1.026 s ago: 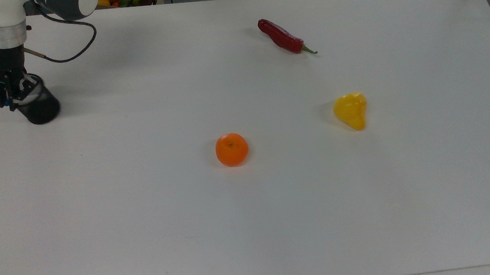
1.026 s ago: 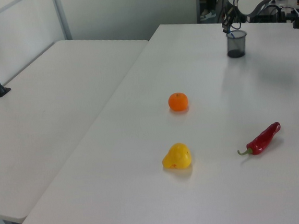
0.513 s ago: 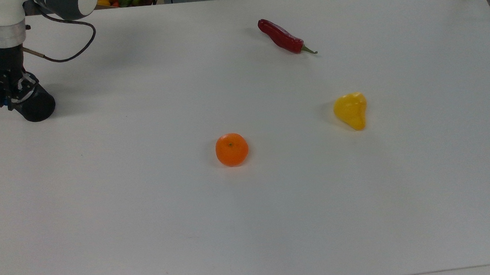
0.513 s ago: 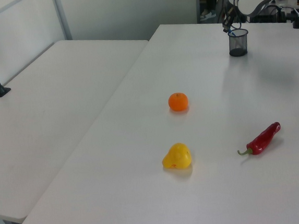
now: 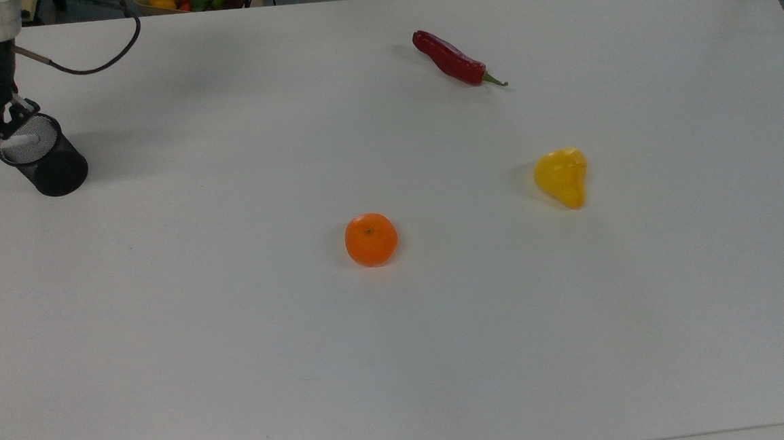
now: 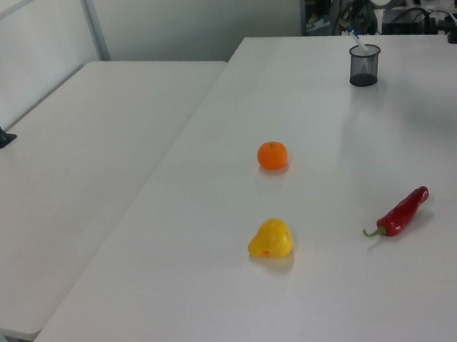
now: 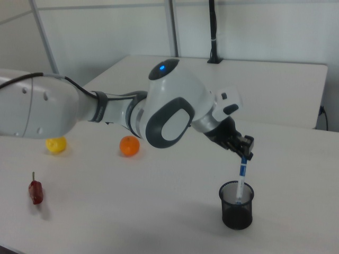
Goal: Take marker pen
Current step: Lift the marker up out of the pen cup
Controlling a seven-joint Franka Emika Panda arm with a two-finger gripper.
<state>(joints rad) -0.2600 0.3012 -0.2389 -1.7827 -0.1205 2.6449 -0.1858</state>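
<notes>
One marker pen (image 7: 241,182), pinched at its blue top by the gripper (image 7: 244,156), sits half inside the mesh cup (image 7: 236,205); at 12 o'clock a tilted lift could tip the cup.

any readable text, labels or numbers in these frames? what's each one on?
None readable.
Marker: any print on the barrel is too small to read.
Mesh cup, chilli, orange, yellow fruit, table: no text or labels seen.
Gripper and arm: no legible markings.
</notes>
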